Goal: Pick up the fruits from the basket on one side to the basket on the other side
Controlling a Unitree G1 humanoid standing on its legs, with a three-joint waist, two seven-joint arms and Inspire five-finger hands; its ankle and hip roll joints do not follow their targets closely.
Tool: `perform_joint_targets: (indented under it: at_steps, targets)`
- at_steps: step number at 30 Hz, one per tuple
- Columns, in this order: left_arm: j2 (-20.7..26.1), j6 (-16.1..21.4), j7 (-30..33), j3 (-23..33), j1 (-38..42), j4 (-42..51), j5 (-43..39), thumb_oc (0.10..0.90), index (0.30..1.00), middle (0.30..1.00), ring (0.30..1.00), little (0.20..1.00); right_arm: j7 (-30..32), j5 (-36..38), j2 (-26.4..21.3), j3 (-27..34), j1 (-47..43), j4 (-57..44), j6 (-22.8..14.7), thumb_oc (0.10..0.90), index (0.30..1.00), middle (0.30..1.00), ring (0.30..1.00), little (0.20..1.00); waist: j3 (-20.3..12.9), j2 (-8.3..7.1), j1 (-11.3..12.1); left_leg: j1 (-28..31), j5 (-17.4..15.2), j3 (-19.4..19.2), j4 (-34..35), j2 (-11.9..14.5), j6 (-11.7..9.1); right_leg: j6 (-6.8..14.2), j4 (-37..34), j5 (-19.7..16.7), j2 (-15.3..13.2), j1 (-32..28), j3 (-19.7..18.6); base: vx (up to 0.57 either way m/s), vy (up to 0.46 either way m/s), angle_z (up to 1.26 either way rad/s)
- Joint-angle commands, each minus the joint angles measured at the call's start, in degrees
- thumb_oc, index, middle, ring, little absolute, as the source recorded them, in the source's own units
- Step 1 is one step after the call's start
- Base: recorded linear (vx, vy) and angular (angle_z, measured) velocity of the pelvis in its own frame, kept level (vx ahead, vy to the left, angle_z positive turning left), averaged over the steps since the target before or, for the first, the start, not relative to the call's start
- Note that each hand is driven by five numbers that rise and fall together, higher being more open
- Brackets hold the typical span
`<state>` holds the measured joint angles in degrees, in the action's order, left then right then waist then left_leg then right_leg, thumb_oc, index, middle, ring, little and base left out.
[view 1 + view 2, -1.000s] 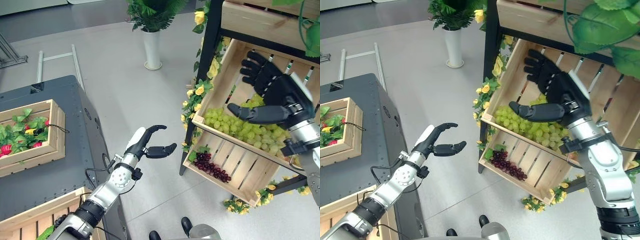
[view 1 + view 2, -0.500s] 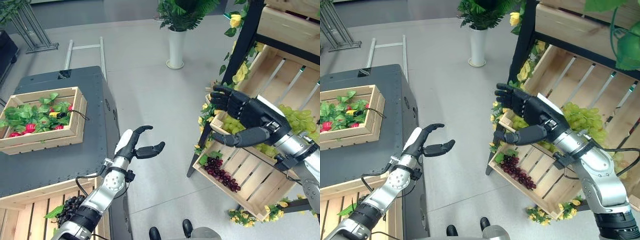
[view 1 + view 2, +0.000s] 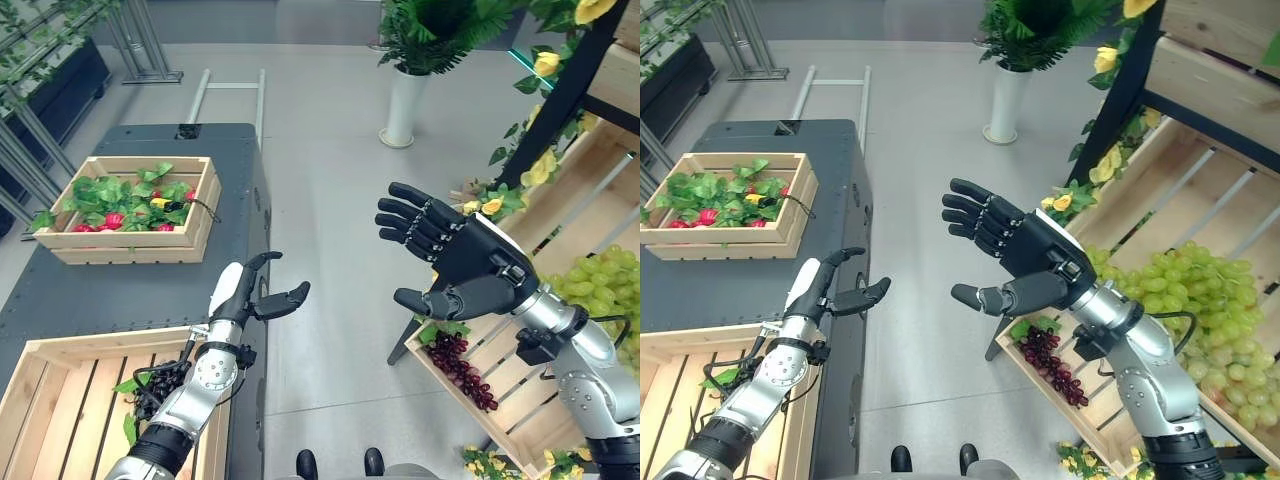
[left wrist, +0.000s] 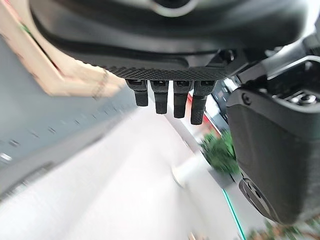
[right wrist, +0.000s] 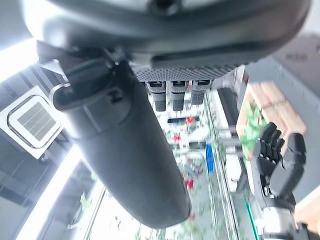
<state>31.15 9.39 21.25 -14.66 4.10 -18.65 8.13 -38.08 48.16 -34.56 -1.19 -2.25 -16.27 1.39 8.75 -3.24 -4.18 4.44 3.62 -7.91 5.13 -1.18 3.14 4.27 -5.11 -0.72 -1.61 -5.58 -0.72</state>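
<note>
**Both hands empty between the crates**

My right hand point(image 3: 470, 270) hangs spread and empty; my left hand point(image 3: 250, 295) is relaxed, holding nothing. Dark grapes point(image 3: 462, 365) lie in the rack crate point(image 3: 500, 425), green grapes point(image 3: 590, 285) above. A careless reach could clip its rim.

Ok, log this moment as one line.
left hand: open, empty | right hand: open, empty, mid-air | purple grapes: in lower crate

Green grapes point(image 3: 600, 290), purple grapes point(image 3: 462, 365) in crates
</note>
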Motion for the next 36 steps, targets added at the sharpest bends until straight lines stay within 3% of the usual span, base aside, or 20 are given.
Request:
perform_joint_targets:
  at_steps: [1, 7, 14, 21, 30, 36]
  targets:
    - [1.86, 3.87, 7.08, 4.35, 4.13, 0.55, 3.4, 0.8, 0.9, 0.9, 0.9, 0.9, -0.87, 0.04, 2.6, -0.46, -2.91, -3.83, -3.99, 0.8, 0.9, 0.9, 0.9, 0.9, -3.15, -0.16, 1.52, 0.04, -7.97, 5.81, -2.82, -2.32, -0.98, 0.36, 3.72, 1.64, 1.65, 2.27, 1.58, 0.06, -0.005, 0.08]
    - [3.42, 0.91, 13.24, 6.62, 3.01, 0.18, 5.93, 0.8, 0.9, 0.9, 0.9, 0.9, -0.68, -3.73, 3.49, -8.89, -2.76, -2.45, -3.8, 0.8, 0.9, 0.9, 0.9, 0.9, -1.07, 0.13, 3.08, -2.46, -8.45, 5.97, -6.55, -2.62, -1.09, -0.65, 4.12, 2.16, 1.63, 2.94, 2.36, 0.01, 0.002, 0.13]
    - [6.96, -2.5, 20.16, 7.06, 5.96, -0.87, 6.09, 0.8, 0.9, 0.9, 0.9, 0.9, 4.58, -8.99, 4.49, -18.86, -6.53, 4.02, -5.06, 0.8, 0.9, 0.9, 0.9, 0.9, 2.67, 1.57, 4.74, -4.98, -6.1, 8.56, -5.37, -2.55, -1.64, -1.35, 4.89, 2.43, 1.99, 5.38, 3.83, -0.07, 0.023, 0.13]
    - [11.1, -6.56, 28.78, 5.9, 10.94, -3.46, 6.19, 0.8, 0.9, 0.9, 0.9, 0.9, 10.1, -9.39, 6.85, -26.48, -12.47, 11.94, -6.98, 0.8, 0.9, 0.9, 0.9, 0.9, 8.93, 3.06, 6.11, -9.73, -3.54, 10.12, -5.18, -2.68, -2.41, -2.12, 5.95, 2.36, 1.96, 9.45, 6.01, -0.13, 0.025, 0.18]
    - [16.12, -8.41, 28.11, 5.32, 14.69, -9.41, 6.41, 0.8, 0.9, 0.9, 0.9, 0.9, 14.55, -12.33, 6.48, -29.2, -15.57, 17.93, -10.49, 0.8, 0.9, 0.9, 0.9, 0.9, 14.58, 3.51, 7.71, -14.74, -2.7, 11.06, -7.93, -3.03, -2.94, -2.92, 9.03, 3.06, 1.74, 13.36, 9.02, -0.06, 0.008, 0.18]
    - [18.7, -8.48, 26.5, 4.14, 17.37, -15.4, 7.93, 0.8, 0.9, 0.9, 0.9, 0.9, 16.13, -12.71, 6.38, -29.16, -17.36, 18.77, -10.6, 0.8, 0.9, 0.9, 0.9, 0.9, 18.49, 2.64, 8.37, -17.93, -2.13, 11.25, -9.23, -3.02, -2.76, -3.27, 12.7, 3.6, 2.07, 17.22, 10.05, -0.03, -0.002, 0.15]
